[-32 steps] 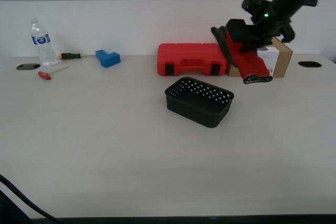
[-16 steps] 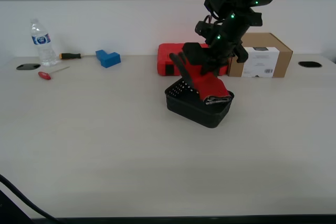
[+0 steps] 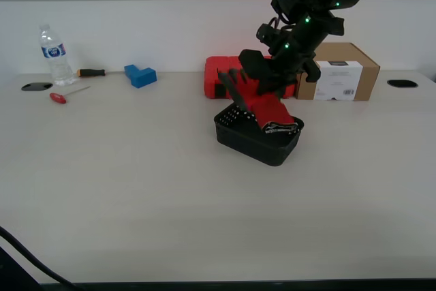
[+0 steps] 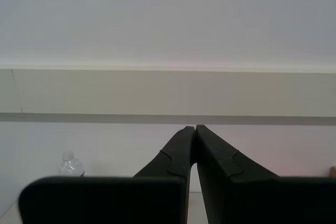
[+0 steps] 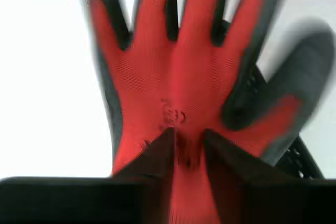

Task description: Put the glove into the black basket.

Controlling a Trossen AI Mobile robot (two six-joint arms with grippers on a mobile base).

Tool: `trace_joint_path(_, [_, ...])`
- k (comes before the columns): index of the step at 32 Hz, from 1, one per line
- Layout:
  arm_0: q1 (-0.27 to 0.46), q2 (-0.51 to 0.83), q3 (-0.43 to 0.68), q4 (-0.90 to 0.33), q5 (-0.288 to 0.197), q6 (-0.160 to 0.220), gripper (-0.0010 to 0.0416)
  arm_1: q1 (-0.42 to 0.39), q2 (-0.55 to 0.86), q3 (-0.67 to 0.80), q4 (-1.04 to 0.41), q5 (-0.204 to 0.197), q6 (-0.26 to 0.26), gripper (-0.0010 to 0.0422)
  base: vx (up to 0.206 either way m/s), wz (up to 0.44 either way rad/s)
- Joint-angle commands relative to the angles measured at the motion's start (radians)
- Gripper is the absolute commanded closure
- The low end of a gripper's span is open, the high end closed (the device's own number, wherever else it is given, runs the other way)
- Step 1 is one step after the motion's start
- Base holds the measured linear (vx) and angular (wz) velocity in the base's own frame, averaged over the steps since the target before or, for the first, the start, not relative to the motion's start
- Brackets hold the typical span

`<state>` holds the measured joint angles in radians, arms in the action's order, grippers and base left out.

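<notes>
- My first gripper (image 5: 185, 148) has its jaws pinched on the glove (image 5: 184, 77), biting the red back of it near the middle; in the first wrist view the fabric fans out beyond the fingertips, its dark grey fingers spread and blurred.
- In the exterior view the glove (image 3: 262, 103) hangs from the arm over the black basket (image 3: 257, 142) — its black-trimmed cuff end sits low at the basket's far rim, while the grey fingers point up toward about 10 o'clock.
- Whether the cuff actually touches the basket's rim or floor I cannot tell; the two overlap in that view.
- The black basket stands on the table (image 3: 136, 189), near the scene's centre, with its perforated side facing the camera.
- Just behind the basket, at about 12 o'clock from it, lies a red tool case (image 3: 221, 76), partly hidden by the arm and glove.
- A cardboard box (image 3: 344, 73) stands at roughly 2 o'clock from the basket, close to the wall.
- Well apart, toward 10 o'clock, sit a blue block (image 3: 140, 75), a screwdriver with an orange-and-black handle (image 3: 92, 71), a small red-handled tool (image 3: 61, 97) and a water bottle (image 3: 53, 54).
- My second gripper (image 4: 195, 129) holds nothing — its fingertips meet, pointed at a pale wall, with the top of the bottle (image 4: 70, 164) showing low in its wrist view.
</notes>
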<state>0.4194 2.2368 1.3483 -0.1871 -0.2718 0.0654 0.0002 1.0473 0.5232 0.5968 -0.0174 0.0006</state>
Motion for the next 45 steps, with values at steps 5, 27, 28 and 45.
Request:
trace_joint_path(5, [-0.001, 0.000, -0.001, 0.001, 0.087, -0.022, 0.0182, 0.000, 0.000, 0.000, 0.003, 0.000, 0.000, 0.0412, 0.000, 0.000])
trace_joint_path(27, [-0.001, -0.003, 0.001, 0.008, 0.090, -0.032, 0.0147, 0.000, 0.000, 0.000, 0.003, 0.000, 0.000, 0.0412, 0.000, 0.000])
trace_joint_path(28, [-0.001, -0.003, 0.001, 0.008, 0.090, -0.032, 0.0146, 0.000, 0.000, 0.000, 0.003, 0.000, 0.000, 0.0412, 0.000, 0.000])
trace_joint_path(45, [-0.001, -0.003, 0.001, 0.008, 0.090, -0.032, 0.0146, 0.000, 0.000, 0.000, 0.003, 0.000, 0.000, 0.0412, 0.000, 0.000])
